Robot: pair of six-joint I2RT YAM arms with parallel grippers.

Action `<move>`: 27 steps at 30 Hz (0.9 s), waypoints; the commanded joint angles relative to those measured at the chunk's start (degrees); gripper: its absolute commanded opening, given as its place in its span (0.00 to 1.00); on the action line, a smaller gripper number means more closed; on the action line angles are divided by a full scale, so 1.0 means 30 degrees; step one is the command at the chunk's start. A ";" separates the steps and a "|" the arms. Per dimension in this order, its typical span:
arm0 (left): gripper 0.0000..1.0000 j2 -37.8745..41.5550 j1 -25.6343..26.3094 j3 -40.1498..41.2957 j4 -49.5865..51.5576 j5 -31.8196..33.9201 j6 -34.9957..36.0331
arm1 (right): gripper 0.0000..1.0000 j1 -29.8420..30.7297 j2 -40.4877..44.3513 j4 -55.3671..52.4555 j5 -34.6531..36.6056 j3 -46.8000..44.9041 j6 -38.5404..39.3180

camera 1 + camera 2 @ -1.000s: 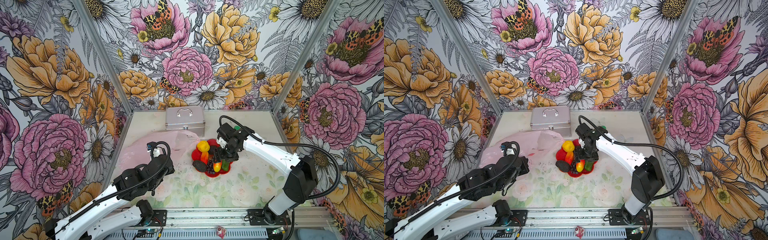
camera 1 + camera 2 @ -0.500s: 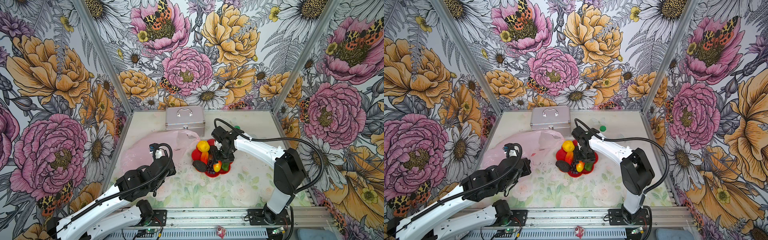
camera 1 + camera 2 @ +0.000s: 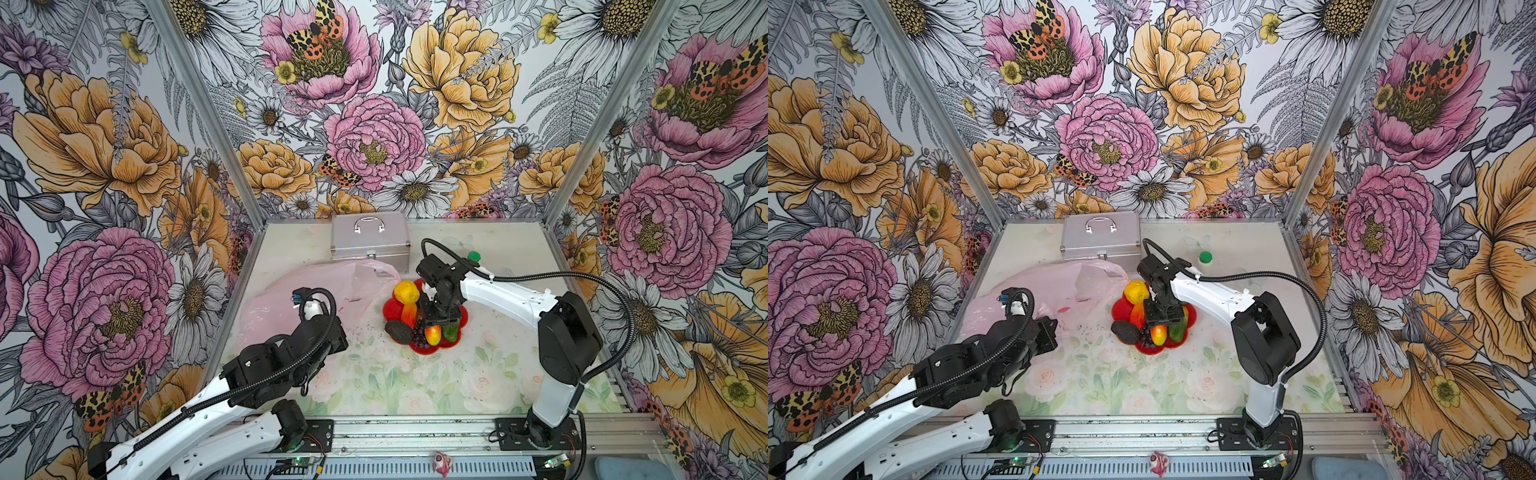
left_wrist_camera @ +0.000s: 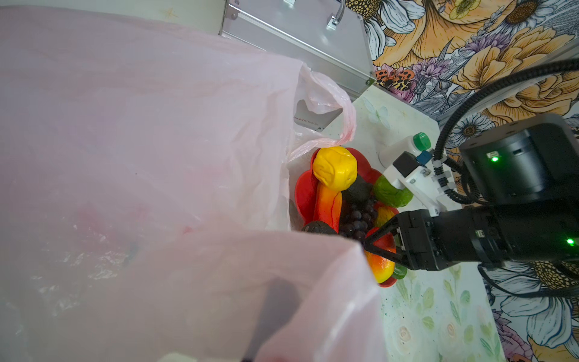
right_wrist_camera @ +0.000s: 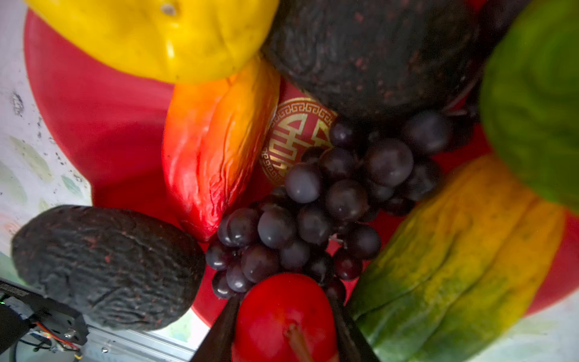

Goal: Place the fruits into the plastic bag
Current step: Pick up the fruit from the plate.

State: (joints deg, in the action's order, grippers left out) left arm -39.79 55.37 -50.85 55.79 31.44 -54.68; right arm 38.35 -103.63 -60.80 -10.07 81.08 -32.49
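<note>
Your right gripper (image 5: pixel 283 302) is down at the front of the fruit pile. Fingers (image 5: pixel 219 335) are tight against both sides of the stemmed red-yellow fruit (image 3: pixel 433 335), so you're pinching it. The fruit is level with the pile, at the front rim of the red plate (image 5: pixel 103 131).

The grape bunch (image 5: pixel 329 200) lies just behind it, touching. The near avocado (image 5: pixel 106 266) overhangs the plate rim beside the grapes. The far avocado (image 5: pixel 369 53) sits behind the grapes, next to the yellow fruit (image 3: pixel 406 291). The red-orange oblong fruit (image 5: pixel 216 147) leans between the yellow fruit and the grapes. The green-orange oblong fruit (image 5: pixel 463 257) and the round green fruit (image 5: pixel 539 103) are on the other side of the grapes. All the fruit you can see is on the plate.

Your left gripper (image 4: pixel 271 313) is only a dark shape behind pink film in its wrist view. It's pressed together, and the raised bag edge right at it reads as a pinch on the plastic bag (image 3: pixel 274 297).

The bag lies crumpled on the table (image 3: pixel 395 386) on the left arm's side, just beside the plate. One handle loop (image 4: pixel 344 125) reaches the yellow fruit. The silver case (image 3: pixel 370 241) stands behind the bag at the back wall. The green-capped bottle (image 4: pixel 404 147) is behind the plate, near your right wrist.
</note>
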 commanded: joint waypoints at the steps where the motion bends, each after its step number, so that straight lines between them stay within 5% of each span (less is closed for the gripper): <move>1: 0.00 0.0217 0.0148 0.0229 -0.0401 -0.0069 -0.0057 | 0.27 0.0106 0.0530 0.0369 0.0089 0.0797 -0.0184; 12: 0.00 0.0367 0.0149 0.0218 -0.0411 -0.0010 0.0060 | 0.23 -0.0547 0.2454 0.1039 -0.3553 0.2751 -0.2477; 19: 0.00 0.0444 0.0145 0.0123 -0.0445 0.0077 0.0032 | 0.23 -0.0861 0.3031 0.6427 -0.6457 0.2361 -0.7773; 27: 0.00 0.0393 0.0685 -0.0145 -0.0460 0.0962 -0.0281 | 0.21 -0.0438 0.1479 1.1959 -0.6661 0.2110 -1.2960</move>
State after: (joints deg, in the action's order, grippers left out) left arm -39.00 56.53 -50.85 55.42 32.05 -54.72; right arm 36.21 -96.66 -33.95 -28.67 87.66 -63.02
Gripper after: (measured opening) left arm 0.050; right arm 0.423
